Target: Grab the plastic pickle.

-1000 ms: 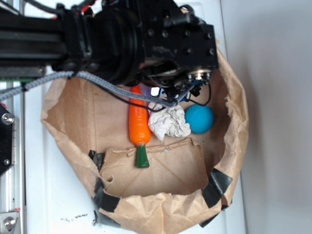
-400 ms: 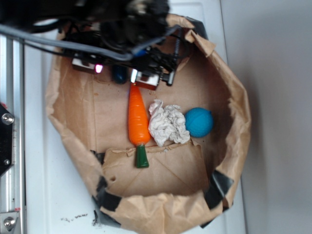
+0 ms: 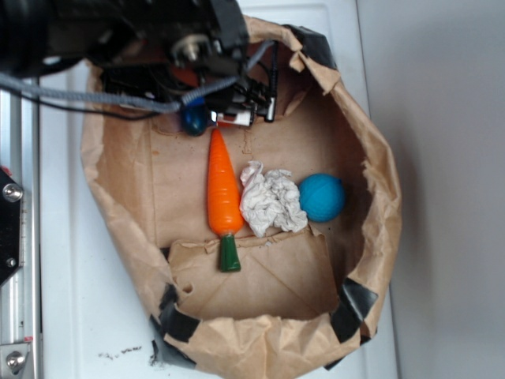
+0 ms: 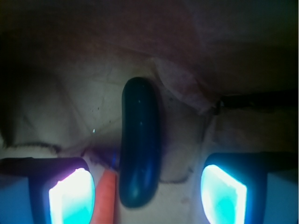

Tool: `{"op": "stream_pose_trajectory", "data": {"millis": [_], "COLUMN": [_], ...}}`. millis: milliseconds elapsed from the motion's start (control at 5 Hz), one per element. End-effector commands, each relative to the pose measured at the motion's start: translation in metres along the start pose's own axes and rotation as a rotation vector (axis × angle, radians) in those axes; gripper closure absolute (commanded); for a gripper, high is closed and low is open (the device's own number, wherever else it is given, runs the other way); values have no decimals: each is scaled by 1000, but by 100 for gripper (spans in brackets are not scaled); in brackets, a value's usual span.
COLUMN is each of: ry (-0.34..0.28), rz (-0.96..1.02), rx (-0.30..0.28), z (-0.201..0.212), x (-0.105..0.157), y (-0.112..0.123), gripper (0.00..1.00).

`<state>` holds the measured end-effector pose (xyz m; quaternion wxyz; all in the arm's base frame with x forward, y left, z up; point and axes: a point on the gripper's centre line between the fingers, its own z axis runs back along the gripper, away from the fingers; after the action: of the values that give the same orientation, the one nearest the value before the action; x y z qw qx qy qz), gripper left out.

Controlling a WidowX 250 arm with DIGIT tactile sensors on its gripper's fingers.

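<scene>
From the wrist camera, the gripper (image 4: 147,196) was spread wide, with one glowing finger (image 4: 70,196) on each side. The plastic pickle (image 4: 138,147) lay between them on the brown paper, not touched by either finger. The tip of the orange carrot (image 4: 105,198) poked in just beside it. From the outside view, the pickle (image 3: 193,120) sat inside the paper bag (image 3: 379,189), at the carrot's (image 3: 223,189) pointed end. Farther off lay a crumpled white paper (image 3: 271,199) and a blue ball (image 3: 322,197).

In the exterior view the black robot arm (image 3: 118,39) is covering most of the small dark green glossy plastic pickle (image 3: 194,119) at 11 o'clock. In the wrist view the frame's bottom edge is cutting off the orange plastic carrot (image 4: 104,198) at 7 o'clock, and the glowing fingertips (image 4: 71,196) are washing out there too.
</scene>
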<state>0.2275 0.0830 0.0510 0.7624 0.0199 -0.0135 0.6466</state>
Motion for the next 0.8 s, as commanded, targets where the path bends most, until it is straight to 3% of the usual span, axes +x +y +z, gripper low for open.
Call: {"op": "stream_pose_trajectory", "data": {"millis": [0,200,400,600], "ry": [-98,-138,-115,-124], "rz": [84,91,119,129], "rx": [-21,-23,-28,-39], "z": [-25,-33,-26,-24], "x": [2,0,3,3], "y": [-13,-23,-19,-15], "gripper": [0,6,100,100]}}
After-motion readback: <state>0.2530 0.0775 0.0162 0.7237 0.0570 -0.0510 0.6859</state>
